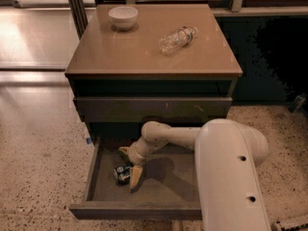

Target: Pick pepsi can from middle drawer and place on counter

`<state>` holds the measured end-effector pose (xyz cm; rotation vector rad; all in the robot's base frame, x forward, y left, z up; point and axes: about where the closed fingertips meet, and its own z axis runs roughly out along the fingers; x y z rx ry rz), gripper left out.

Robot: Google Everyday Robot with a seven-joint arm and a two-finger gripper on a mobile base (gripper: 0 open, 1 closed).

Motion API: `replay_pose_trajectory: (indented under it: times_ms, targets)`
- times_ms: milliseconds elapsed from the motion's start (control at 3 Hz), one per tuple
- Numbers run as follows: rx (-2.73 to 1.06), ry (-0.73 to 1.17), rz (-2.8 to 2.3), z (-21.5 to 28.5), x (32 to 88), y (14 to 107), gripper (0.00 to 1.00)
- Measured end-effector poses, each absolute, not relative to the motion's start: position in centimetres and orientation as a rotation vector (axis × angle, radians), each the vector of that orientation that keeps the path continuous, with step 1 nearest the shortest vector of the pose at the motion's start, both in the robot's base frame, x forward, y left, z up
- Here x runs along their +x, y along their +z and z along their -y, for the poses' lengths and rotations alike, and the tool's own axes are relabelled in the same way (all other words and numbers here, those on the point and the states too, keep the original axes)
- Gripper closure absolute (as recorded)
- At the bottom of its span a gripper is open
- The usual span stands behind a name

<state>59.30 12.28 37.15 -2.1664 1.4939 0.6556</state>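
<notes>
A speckled stone floor point(38, 143) surrounds a dark cabinet whose tan counter point(134, 57) carries a white bowl point(122, 17) and a clear plastic bottle point(177, 38) lying on its side. Below the closed, scratched drawer front point(144, 109), the middle drawer point(168, 194) stands pulled out.

In the camera view, the only one, the pale arm point(178, 136) reaches in from the right and ends in the gripper point(129, 166), low over the left part of the drawer floor. Its two fingers point(136, 176) are spread apart, gripping nothing: one tip points toward the drawer's back-left, the other toward its front.

The pepsi can point(122, 174) rests on the drawer floor just to the left of the front finger, at or touching its side, and on the front side of the rear finger. So it sits at the mouth of the gap, not clearly deep inside it. It seems to lie on its side, but the dim drawer hides which way its long axis runs.

Judging from this, the next move is closing the fingers on the can from here.
</notes>
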Motion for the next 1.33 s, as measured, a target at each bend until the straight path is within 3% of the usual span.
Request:
replay_pose_trajectory:
  times_ms: [333, 1333]
  targets:
    - [-2.178, 0.671, -1.49, -12.26, 59.22, 37.15, 0.17]
    - [-2.177, 0.67, -1.49, -12.27, 59.2, 37.13, 0.87]
